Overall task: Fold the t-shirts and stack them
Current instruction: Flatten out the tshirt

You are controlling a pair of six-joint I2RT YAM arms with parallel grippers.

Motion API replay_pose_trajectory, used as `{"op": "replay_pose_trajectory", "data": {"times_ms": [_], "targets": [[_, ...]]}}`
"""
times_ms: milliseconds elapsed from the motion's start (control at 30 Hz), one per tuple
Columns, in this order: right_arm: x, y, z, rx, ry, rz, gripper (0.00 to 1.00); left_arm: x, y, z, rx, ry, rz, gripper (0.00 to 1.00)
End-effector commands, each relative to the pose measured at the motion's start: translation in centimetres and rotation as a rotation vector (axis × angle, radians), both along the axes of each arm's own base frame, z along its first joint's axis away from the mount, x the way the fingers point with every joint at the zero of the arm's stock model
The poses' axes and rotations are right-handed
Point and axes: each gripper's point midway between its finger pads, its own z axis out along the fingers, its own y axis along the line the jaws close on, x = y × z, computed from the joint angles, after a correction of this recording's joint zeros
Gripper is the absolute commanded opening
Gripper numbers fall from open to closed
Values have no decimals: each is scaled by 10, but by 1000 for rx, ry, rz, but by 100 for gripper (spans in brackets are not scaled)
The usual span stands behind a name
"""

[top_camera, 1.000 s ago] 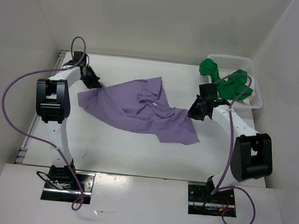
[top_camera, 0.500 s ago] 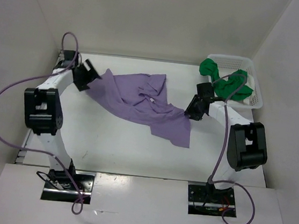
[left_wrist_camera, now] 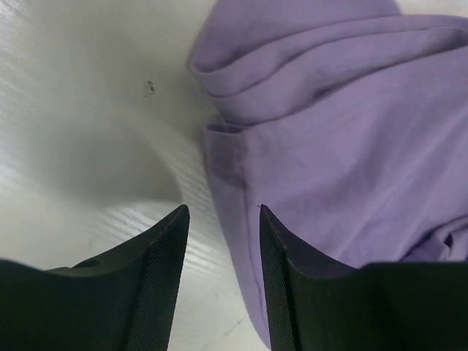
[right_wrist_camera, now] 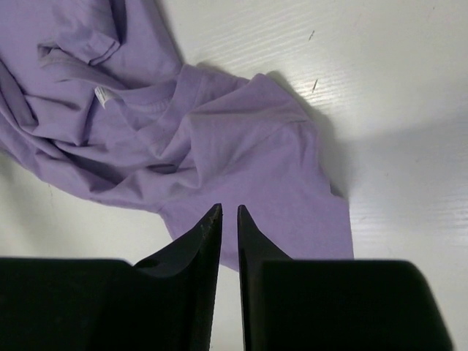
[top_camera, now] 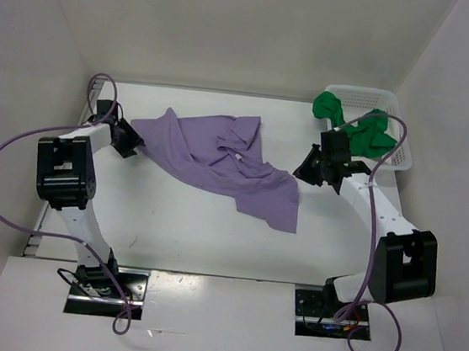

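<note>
1. Left gripper [left_wrist_camera: 223, 212] has let go and backed off the pale lavender cloth t-shirt [top_camera: 219, 161]; jaws half open, empty.
2. Right gripper [right_wrist_camera: 229, 210]: thin gap, holding nothing, just left of the white plastic mesh basket [top_camera: 363, 92].
3. Lavender shirt lies rumpled, left of basket; bright green cloth t-shirt [top_camera: 362, 135] drapes over basket's rim.

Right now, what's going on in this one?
A purple shirt lies rumpled and unfolded on the table between the two arms. Neither claw holds it. The left claw is open at the shirt's left edge. The right claw, narrowed to a slit with nothing in it, hangs by the shirt's right edge. A green shirt sits bunched in the white basket at the far right corner. No fold shows yet.
</note>
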Motion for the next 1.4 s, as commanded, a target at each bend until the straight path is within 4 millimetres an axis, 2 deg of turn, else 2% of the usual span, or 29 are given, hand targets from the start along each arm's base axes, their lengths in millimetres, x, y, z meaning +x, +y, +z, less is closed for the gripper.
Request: {"op": "replay_pose_trajectory", "data": {"times_ms": [0,100,233,300,333,500,567,633,700,733,800,900,933,967,1000,1100,1200,1233,1267,1300,1367], "targets": [[-8,3,9,27,-24,16,19,16,7,-4,7,-30,29,51],[-13,3,5,32,-12,8,23,19,7,-12,5,-21,29,51],[-20,2,-1,40,10,-7,33,26,10,-10,11,-42,42,47],[-25,1,-6,45,24,-15,34,27,10,-18,9,-33,42,43],[-25,1,-6,50,26,-22,34,33,12,-13,13,-55,42,41],[-32,-1,-14,52,48,-44,37,38,13,-13,11,-75,49,21],[-33,-2,-14,59,50,-69,41,44,14,0,13,-117,57,17],[-41,-6,-27,52,90,-100,51,43,13,10,16,-137,57,12],[-50,-13,-35,34,108,-137,56,45,14,23,21,-162,57,9],[-56,-16,-40,27,127,-150,62,46,14,39,34,-197,49,6],[-67,-23,-48,21,146,-202,69,38,11,48,29,-211,42,3],[-80,-25,-57,9,178,-251,69,17,4,64,26,-236,34,0],[-81,-27,-56,5,179,-267,65,12,2,77,31,-264,21,0],[-85,-24,-57,4,191,-263,57,1,0,71,25,-235,21,0],[-91,-26,-67,1,221,-275,53,-4,-1,72,34,-232,10,0],[-110,-13,-86,23,295,-251,45,-18,-3,86,54,-246,-8,0],[-126,-3,-96,22,341,-242,45,-27,-5,89,62,-247,-16,0],[-130,-4,-100,10,347,-249,46,-31,-10,86,62,-227,-33,0],[-131,-6,-99,3,344,-254,52,-32,-16,84,65,-217,-46,0],[-134,-6,-100,-4,353,-262,54,-29,-20,92,68,-237,-55,0],[-135,-8,-101,-11,359,-277,54,-31,-26,90,72,-227,-76,0]]}}
